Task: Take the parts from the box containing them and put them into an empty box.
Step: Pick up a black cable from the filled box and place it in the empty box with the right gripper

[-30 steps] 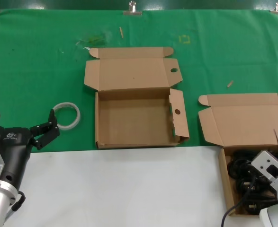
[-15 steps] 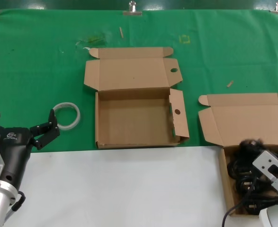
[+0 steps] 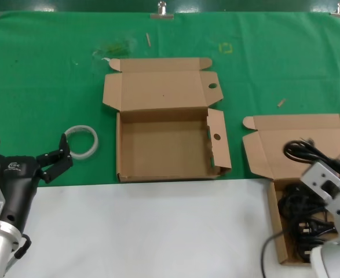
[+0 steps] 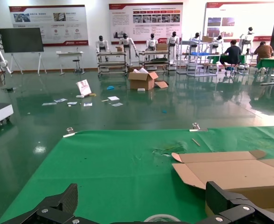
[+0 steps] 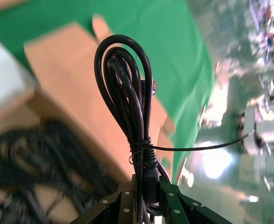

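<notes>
A: Logging the surface first. Green cloth (image 3: 54, 69) covers the far part of the table, held by metal clips (image 3: 161, 9) along its back edge; a white tabletop strip (image 3: 146, 231) runs along the near side. The left wrist view shows a hall behind with a glossy green floor, wall posters and shelving.

B: Counts?

A: Two cardboard boxes, both with lids open. The empty box (image 3: 164, 147), with a round hole in each of two side flaps, lies between the two grippers. The box containing the parts (image 3: 277, 231) sits directly below the right gripper (image 3: 320, 176), its lid (image 3: 300, 145) laid open beyond it. One whitish tape ring (image 3: 81, 141) lies just beyond the left gripper's fingertips. How many cables (image 3: 300, 223) are left in that box cannot be told: a dark tangle.

B: Jaws?

A: Right gripper clamped on one cable bundle (image 5: 127, 98): in its wrist view the fingers (image 5: 172, 200) close on the tied end, the loop standing out past the jaws. In the head view the bundle (image 3: 303, 152) hangs over the open lid, apart from the cables below. Left gripper (image 3: 25, 153) is parked at the table's near left corner, jaws spread wide, nothing between them.

B: Room to move?

A: Bare cloth and white strip separate the two boxes. The holed flap (image 3: 217, 139) stands up on the empty box's side nearest the right gripper.
</notes>
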Tool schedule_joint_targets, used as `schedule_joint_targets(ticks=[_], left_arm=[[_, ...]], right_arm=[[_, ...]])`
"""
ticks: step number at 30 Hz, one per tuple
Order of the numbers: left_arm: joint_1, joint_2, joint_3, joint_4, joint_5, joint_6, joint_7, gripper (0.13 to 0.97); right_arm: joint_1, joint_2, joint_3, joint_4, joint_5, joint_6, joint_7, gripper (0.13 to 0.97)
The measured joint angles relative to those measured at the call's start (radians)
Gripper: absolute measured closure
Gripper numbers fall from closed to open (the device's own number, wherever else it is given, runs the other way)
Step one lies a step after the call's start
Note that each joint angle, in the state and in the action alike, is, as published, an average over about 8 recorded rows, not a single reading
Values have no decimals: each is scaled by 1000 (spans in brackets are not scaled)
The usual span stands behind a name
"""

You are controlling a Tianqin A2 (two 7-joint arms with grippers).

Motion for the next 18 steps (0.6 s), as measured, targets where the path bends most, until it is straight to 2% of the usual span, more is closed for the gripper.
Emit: schedule_joint_targets(ticks=[10, 18], left_arm=[[0, 0, 0, 0, 0, 0, 0, 132], [0, 0, 0, 0, 0, 0, 0, 132]], right_arm=[[105, 0, -144, -61, 38, -89, 48, 884], [201, 0, -270, -178, 78, -235, 199, 884]])
